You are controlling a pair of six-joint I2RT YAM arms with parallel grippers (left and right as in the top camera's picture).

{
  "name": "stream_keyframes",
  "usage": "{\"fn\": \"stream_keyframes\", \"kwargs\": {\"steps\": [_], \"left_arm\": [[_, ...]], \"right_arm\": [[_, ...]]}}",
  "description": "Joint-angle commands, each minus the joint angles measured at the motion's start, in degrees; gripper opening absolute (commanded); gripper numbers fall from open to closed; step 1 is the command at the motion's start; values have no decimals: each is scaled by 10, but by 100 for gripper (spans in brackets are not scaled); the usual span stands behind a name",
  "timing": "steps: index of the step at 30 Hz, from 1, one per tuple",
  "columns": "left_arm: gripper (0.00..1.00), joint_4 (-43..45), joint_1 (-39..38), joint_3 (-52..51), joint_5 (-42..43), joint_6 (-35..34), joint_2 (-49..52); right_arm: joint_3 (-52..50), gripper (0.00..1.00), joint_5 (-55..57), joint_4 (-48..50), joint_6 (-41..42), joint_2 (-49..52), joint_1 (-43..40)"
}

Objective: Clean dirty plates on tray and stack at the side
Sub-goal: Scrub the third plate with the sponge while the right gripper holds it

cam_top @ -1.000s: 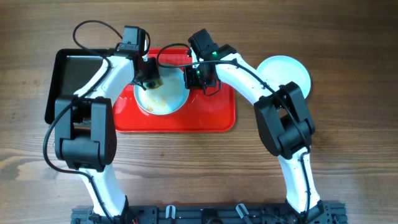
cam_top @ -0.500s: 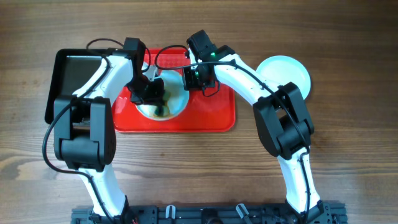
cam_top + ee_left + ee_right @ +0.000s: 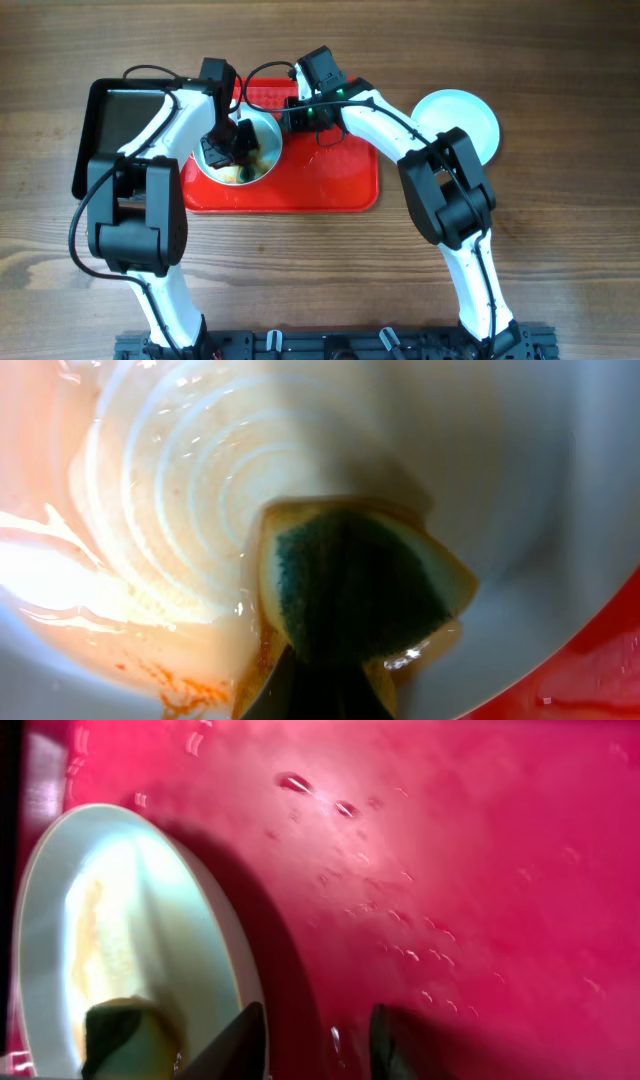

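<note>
- Plate (image 3: 262, 150), white, soiled: sits at the left end of the red tray (image 3: 330, 185), with its left rim just inside the tray's left edge.
- Left gripper (image 3: 240, 148): down inside the plate, fingers pinching a scouring sponge (image 3: 350, 585). The green pad faces the wrist camera and the yellow foam is bowed against the plate's floor.
- Orange sauce smear (image 3: 185, 695) and a wet film lie on the plate beside the sponge.
- Right gripper (image 3: 320, 1045): low over the tray, just beside the plate's right rim. Its fingers are spread, with only bare wet tray between them. Cannot tell whether the nearer finger touches the rim.
- Second plate (image 3: 462, 118), clean-looking: on the wooden table (image 3: 560, 210), off the tray's far right corner and well apart from the first.
- Black tray (image 3: 125, 115): on the table just beside the red tray's left edge, partly under the left arm.
</note>
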Motion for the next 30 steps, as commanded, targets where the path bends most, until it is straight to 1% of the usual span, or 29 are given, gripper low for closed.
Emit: {"fn": "stream_keyframes", "kwargs": {"steps": [1, 6, 8, 10, 11, 12, 14, 16, 18, 23, 26, 28, 30], "left_arm": [[4, 13, -1, -4, -45, -33, 8], [4, 13, -1, -4, -45, -33, 8], [4, 13, -1, -4, -45, -33, 8], [4, 13, -1, -4, -45, -33, 8], [4, 13, -1, -4, -45, -33, 8], [4, 13, -1, -4, -45, -33, 8], [4, 14, -1, -4, -45, -33, 8], [4, 15, -1, -4, -45, -33, 8], [4, 16, -1, -4, -45, -33, 8], [4, 23, -1, -4, -45, -33, 8], [10, 33, -1, -4, -45, -33, 8], [18, 43, 0, -4, -52, -33, 8], [19, 52, 0, -4, -85, -33, 8]], "right_arm": [[3, 40, -55, 25, -21, 23, 0], [3, 41, -77, 55, -35, 23, 0], [3, 38, -77, 56, -40, 23, 3], [3, 32, -72, 56, -48, 24, 12], [3, 24, -47, 54, -46, 24, 21], [3, 19, -18, 51, -38, 25, 28], [3, 18, 21, 52, -12, 33, 40], [3, 15, 30, 52, 7, 42, 46], [3, 4, 29, 49, 26, 50, 46], [3, 4, 38, 17, 123, 50, 19], [3, 4, 44, -23, 167, 50, -21], [3, 4, 44, -55, 179, 50, -47], [3, 4, 44, -84, 184, 50, -66]]}}
